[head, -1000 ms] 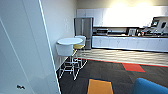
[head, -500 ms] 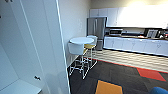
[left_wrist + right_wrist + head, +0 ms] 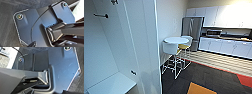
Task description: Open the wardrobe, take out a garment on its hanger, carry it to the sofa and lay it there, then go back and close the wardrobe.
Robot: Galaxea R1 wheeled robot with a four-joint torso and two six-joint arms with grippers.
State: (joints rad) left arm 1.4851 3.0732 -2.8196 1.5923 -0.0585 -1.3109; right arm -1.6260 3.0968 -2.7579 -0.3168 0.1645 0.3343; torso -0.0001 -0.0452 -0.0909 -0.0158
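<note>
And here we are right up against the wardrobe, its tall white panels taking the near left of the head view, and it stands open: a door swung out edge-on toward the camera, the pale interior showing behind it with a bare shelf low down and a short dark rail high on the inner wall. No jacket and no hanger can be made out on that rail or anywhere inside, so by the look of it the garment part of the job is dealt with and what remains is the closing (a judgement from the open door, nothing more). The door hanging out like that is presumably why the robot is so close to it, though still angled and turning left, within reach of the panel. Off to the right, well apart from the wardrobe, a round white table with white and yellow stools stands before a steel fridge and a run of white kitchen cabinets over dark carpet with orange patches. Now the arms: both wrist views look down over the robot's own dark plate toward the carpet, suggesting the arms hang low and tucked. As for the fingers on either side, they stand fully spread, and nothing shows in them.
</note>
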